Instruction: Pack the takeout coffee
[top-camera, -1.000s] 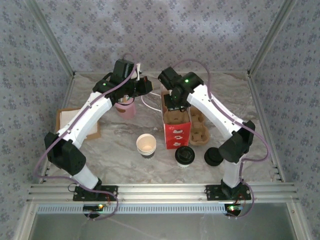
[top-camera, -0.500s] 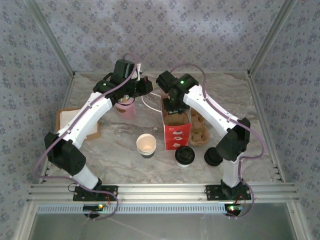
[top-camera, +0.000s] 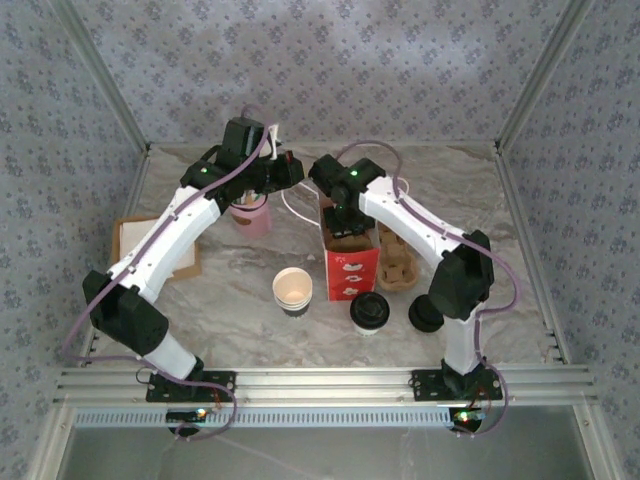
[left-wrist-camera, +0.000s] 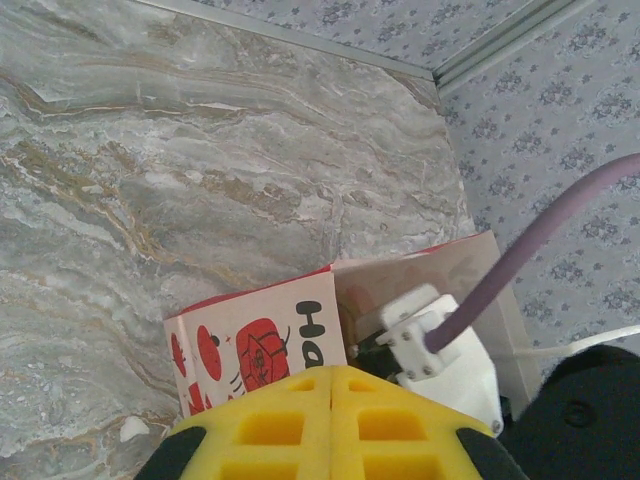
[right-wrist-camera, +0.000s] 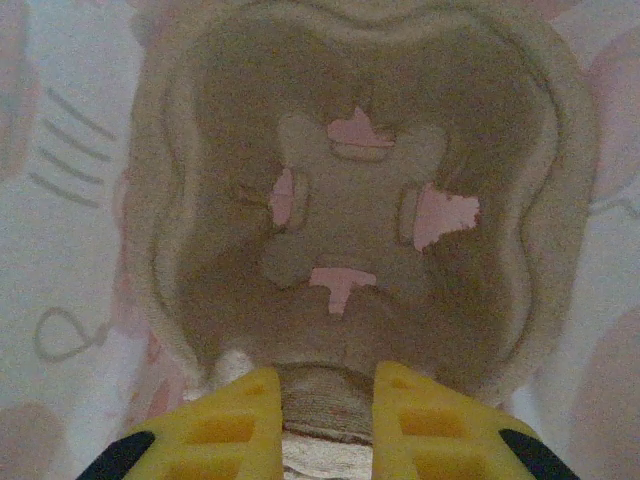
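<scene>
The takeout coffee (top-camera: 369, 312), a white cup under a black lid, stands on the marble table in front of the red paper bag (top-camera: 352, 272). My right gripper (right-wrist-camera: 325, 376) reaches down into the bag and is part open at the rim of a brown pulp cup carrier (right-wrist-camera: 350, 200) that lies inside it. In the top view that carrier (top-camera: 352, 238) shows in the bag's mouth. At the bag's back left corner, the left gripper (left-wrist-camera: 333, 372) has its yellow fingers pressed together on the bag's rim (left-wrist-camera: 300, 320).
A lidless white cup (top-camera: 292, 290) stands left of the coffee and a loose black lid (top-camera: 427, 313) to its right. A second pulp carrier (top-camera: 398, 262) lies beside the bag. A pink cup (top-camera: 250, 218) sits under the left arm, and a flat card (top-camera: 135, 240) lies far left.
The right arm has reached further down, its elbow moving in towards the bag, and the bag has shifted slightly left. The left arm has held still.
</scene>
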